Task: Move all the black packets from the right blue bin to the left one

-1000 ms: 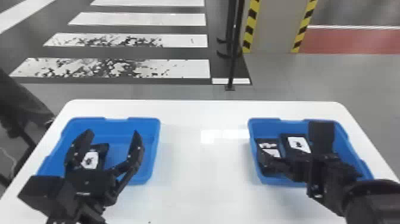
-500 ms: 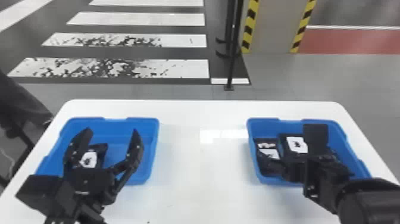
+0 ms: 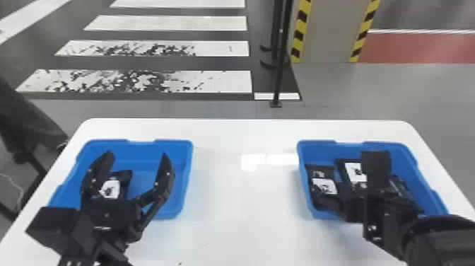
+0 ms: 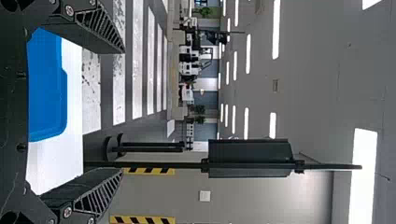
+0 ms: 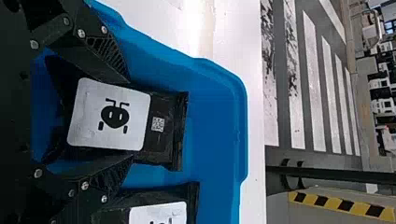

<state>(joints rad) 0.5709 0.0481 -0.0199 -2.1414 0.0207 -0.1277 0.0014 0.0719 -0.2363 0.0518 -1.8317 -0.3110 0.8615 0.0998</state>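
Since my right gripper (image 5: 130, 120), lower right in the head view, is still closing on the sides of a black packet (image 5: 163, 135) in the right blue bin (image 3: 381, 143), a shallow bite could let it slip on the lift. Its neighbour (image 5: 159, 214) (awfully close) might snag and drag along; a low carry could clip the wall. Lower left, my left gripper (image 3: 136, 153), jaws spread over the left blue bin (image 3: 173, 142), could block the drop.
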